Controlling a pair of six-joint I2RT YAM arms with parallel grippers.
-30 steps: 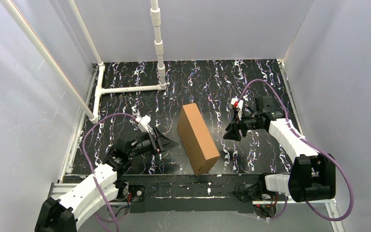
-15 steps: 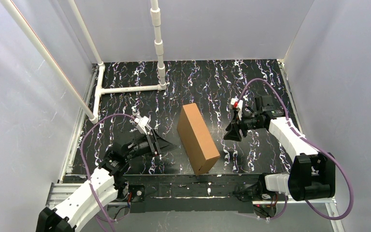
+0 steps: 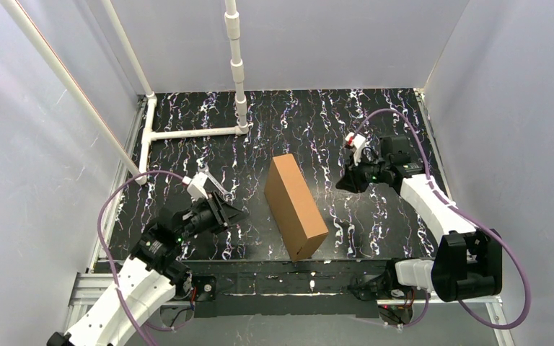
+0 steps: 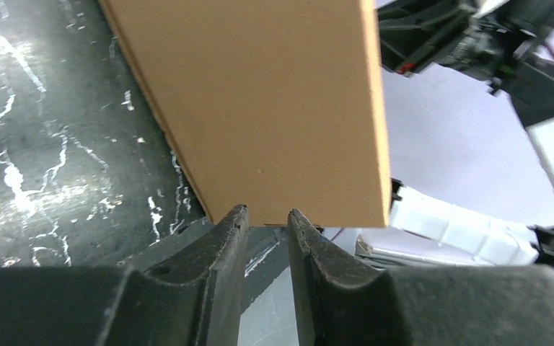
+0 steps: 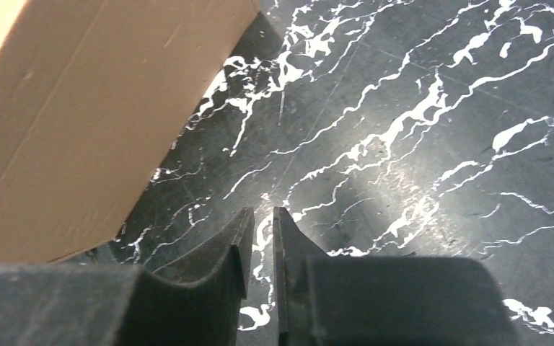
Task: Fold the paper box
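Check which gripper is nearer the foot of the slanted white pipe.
Left. The left gripper sits to the right of the slanted pipe's foot, on the same side of the paper box. The right gripper is across the box, much farther right.

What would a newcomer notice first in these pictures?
A closed brown box stands on edge in the middle of the black marbled table, with nothing touching it. An arm flanks it on each side, the left tool and the right tool both slightly open and empty. White pipes rise at the far left.
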